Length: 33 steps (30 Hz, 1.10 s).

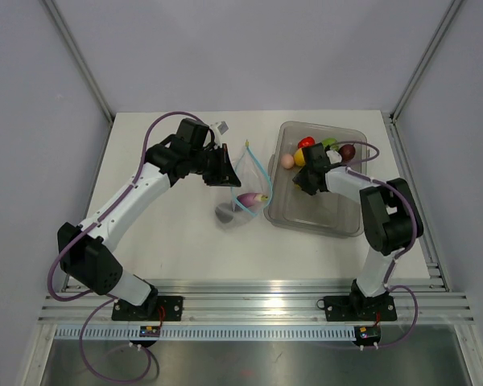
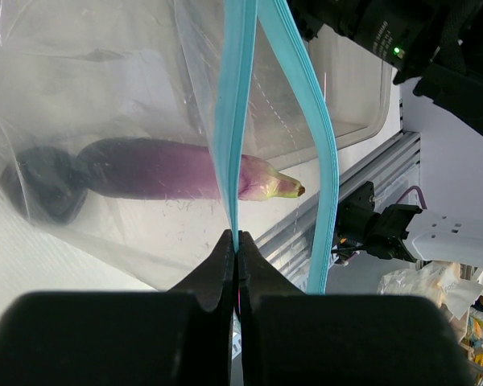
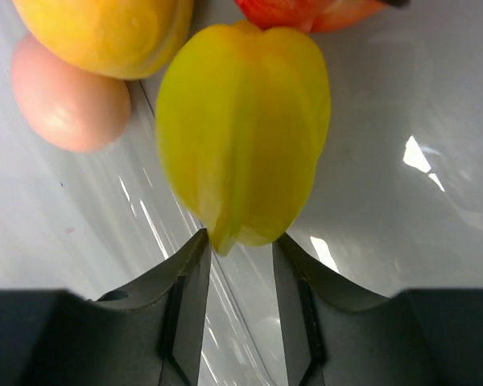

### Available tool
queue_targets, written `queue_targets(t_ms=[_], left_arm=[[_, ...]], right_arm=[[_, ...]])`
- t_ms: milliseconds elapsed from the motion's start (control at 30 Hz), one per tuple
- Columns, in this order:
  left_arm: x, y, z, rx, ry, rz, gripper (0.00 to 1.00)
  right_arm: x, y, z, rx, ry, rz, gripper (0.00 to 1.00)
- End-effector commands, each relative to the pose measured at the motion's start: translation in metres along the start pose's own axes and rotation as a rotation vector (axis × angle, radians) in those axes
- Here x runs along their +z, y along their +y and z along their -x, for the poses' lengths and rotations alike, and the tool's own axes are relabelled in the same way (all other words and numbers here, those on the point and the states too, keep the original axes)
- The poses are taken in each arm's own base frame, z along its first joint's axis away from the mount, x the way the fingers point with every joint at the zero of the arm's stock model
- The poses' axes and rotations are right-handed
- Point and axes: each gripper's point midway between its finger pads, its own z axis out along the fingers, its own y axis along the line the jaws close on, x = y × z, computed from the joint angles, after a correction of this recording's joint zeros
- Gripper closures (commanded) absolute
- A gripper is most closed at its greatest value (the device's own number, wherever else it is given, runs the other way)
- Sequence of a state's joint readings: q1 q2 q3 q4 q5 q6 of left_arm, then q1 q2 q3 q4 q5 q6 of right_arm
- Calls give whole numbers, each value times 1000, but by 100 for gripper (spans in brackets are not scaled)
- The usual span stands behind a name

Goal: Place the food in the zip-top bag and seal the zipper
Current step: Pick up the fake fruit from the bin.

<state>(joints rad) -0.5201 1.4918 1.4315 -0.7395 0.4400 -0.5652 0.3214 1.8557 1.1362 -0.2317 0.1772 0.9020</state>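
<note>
My left gripper [image 1: 224, 165] is shut on one side of the zipper [image 2: 232, 121], holding the zip-top bag [image 1: 245, 189] up with its mouth spread; the strip's other side [image 2: 320, 153] bows away. A purple eggplant [image 2: 169, 169] and a dark round piece [image 2: 44, 189] lie inside the bag. My right gripper [image 1: 304, 178] is down in the grey bin [image 1: 322, 225]. Its jaws stand open, with the lower tip of a yellow fruit [image 3: 241, 129] between the fingertips [image 3: 195, 249]. A yellow-orange fruit [image 3: 105, 32], a pink one [image 3: 64, 104] and a red one [image 3: 306, 12] lie beside it.
The bin stands right of the bag and also holds a green piece [image 1: 330, 144] and a dark purple piece [image 1: 348, 151] at its far end. The right arm's wrist [image 2: 402, 40] is over the bin. The metal rail [image 1: 249, 305] runs along the near table edge.
</note>
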Motion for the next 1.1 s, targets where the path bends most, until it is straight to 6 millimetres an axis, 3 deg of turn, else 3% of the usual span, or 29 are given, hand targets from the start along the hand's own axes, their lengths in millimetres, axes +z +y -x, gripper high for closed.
queue_targets(t_ms=[0, 133, 267, 400, 567, 800, 867, 967, 1067], left_arm=[[-8, -13, 10, 42, -46, -35, 100], [-4, -11, 10, 38, -40, -34, 100], [-1, -10, 10, 39, -38, -35, 100], [-2, -11, 9, 38, -36, -39, 100], [-4, -8, 8, 43, -36, -25, 100], [-6, -7, 7, 52, -37, -16, 100], [-6, -7, 7, 51, -35, -16, 100], [-7, -7, 6, 51, -36, -15, 100], [-4, -7, 6, 46, -32, -18, 100]], right_arm=[[-34, 3, 28, -13, -104, 31, 57], [-56, -2, 30, -67, -117, 53, 53], [-61, -9, 34, -160, -119, 16, 15], [-54, -10, 41, -201, -102, -8, 10], [-24, -12, 47, -235, -33, -85, 8], [5, -27, 46, -220, 14, -128, 17], [6, -27, 45, -218, 16, -118, 28], [-6, -24, 49, -206, 0, -104, 47], [-26, -21, 55, -206, -29, -73, 59]])
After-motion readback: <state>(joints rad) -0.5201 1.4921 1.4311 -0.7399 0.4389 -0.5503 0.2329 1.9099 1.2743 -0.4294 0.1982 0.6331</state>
